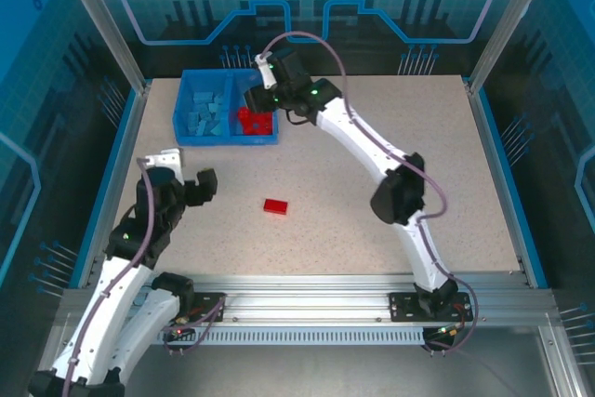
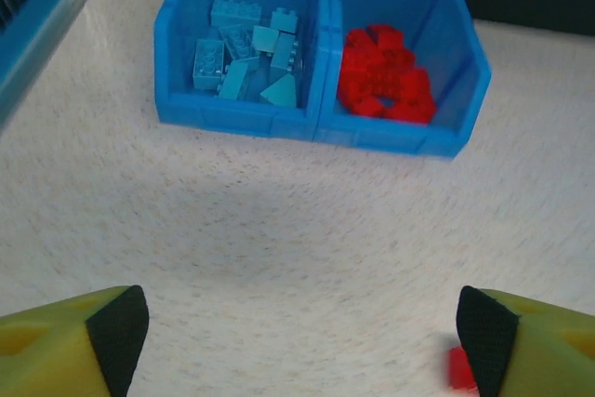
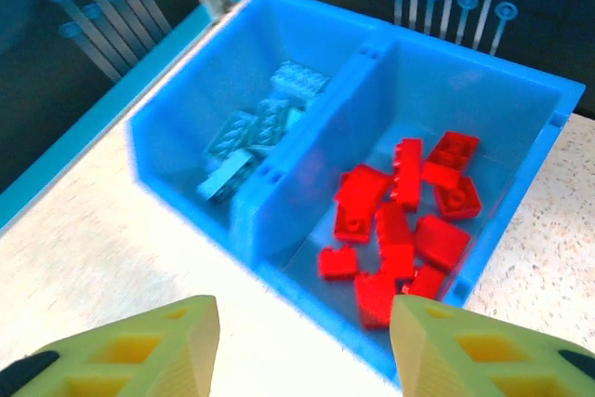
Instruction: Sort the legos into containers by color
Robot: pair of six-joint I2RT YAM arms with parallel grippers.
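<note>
A blue bin [image 1: 223, 141] stands at the back left of the table, split by a divider [image 3: 307, 146]. Its left compartment holds several light blue legos [image 1: 206, 111] [image 2: 246, 58] [image 3: 260, 132]. The right one holds several red legos [image 1: 256, 121] [image 2: 386, 76] [image 3: 404, 220]. One red lego [image 1: 275, 205] [image 2: 460, 367] lies alone on the table in front of the bin. My right gripper [image 1: 256, 99] [image 3: 305, 341] hovers over the bin's red compartment, open and empty. My left gripper [image 1: 186, 178] [image 2: 302, 341] is open and empty, well above the table, the loose red lego down past its right fingertip [image 2: 485, 337].
Blue rails [image 1: 112, 174] edge the speckled table on the left and right, and an aluminium post [image 1: 98, 16] rises at the back left corner near the bin. The right arm's elbow [image 1: 400, 194] hangs over the table's middle right.
</note>
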